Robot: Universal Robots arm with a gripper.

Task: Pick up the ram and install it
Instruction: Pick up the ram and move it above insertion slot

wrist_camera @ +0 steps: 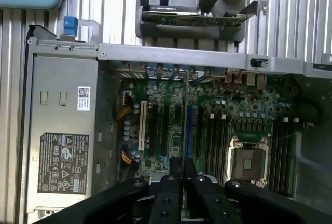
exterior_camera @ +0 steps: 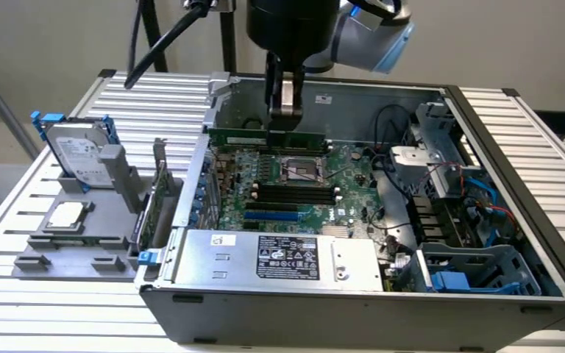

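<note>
The ram [exterior_camera: 243, 137] is a long thin green stick held level and on edge above the motherboard [exterior_camera: 352, 165], near the far wall of the open computer case [exterior_camera: 361, 305]. My gripper [exterior_camera: 282, 129] comes down from above and is shut on the stick near its middle. In the wrist view the gripper [wrist_camera: 177, 164] points at the board, and the ram [wrist_camera: 185, 115] shows edge-on as a thin line running out from between the fingers. Black memory slots [exterior_camera: 293, 193] lie below, beside the CPU socket [exterior_camera: 300, 170].
A power supply [exterior_camera: 273, 257] fills the case's near side and a drive cage [exterior_camera: 479, 268] its near right corner. Cables [exterior_camera: 400, 158] run along the exterior view's right of the board. Outside the case, a grey fixture [exterior_camera: 76, 243] holds a hard drive [exterior_camera: 79, 154], an upright card [exterior_camera: 160, 198] and a CPU [exterior_camera: 67, 215].
</note>
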